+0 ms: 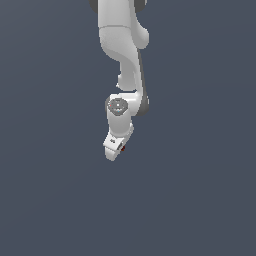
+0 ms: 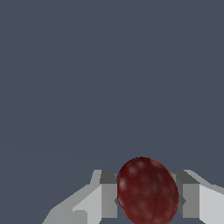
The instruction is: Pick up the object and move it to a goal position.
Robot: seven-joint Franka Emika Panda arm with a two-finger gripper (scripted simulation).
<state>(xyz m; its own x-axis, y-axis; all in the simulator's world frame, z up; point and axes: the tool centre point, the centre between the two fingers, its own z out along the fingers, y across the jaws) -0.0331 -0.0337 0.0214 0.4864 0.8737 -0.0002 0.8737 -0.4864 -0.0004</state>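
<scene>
glossy white arm (image 1: 122, 55) on flat slate-grey backdrop, blocky gripper (image 2: 148, 197) clamped on the object (image 2: 148, 190), smooth dark red egg-shaped blob with faint mottling, matte grey fingers (image 2: 108, 194) touching both sides

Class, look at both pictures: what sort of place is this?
Probably a simulated test scene, not a real room: a featureless grey-blue ground, a smooth white robot arm, and its gripper closed around a small dark red rounded object.

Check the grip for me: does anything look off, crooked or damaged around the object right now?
Nothing stands out. In the wrist view the dark red object sits between the gripper fingers, whole and unmarked, though tilted a little. In the exterior view only a red sliver shows beside the gripper. Nothing else is visible on the grey surface.
</scene>
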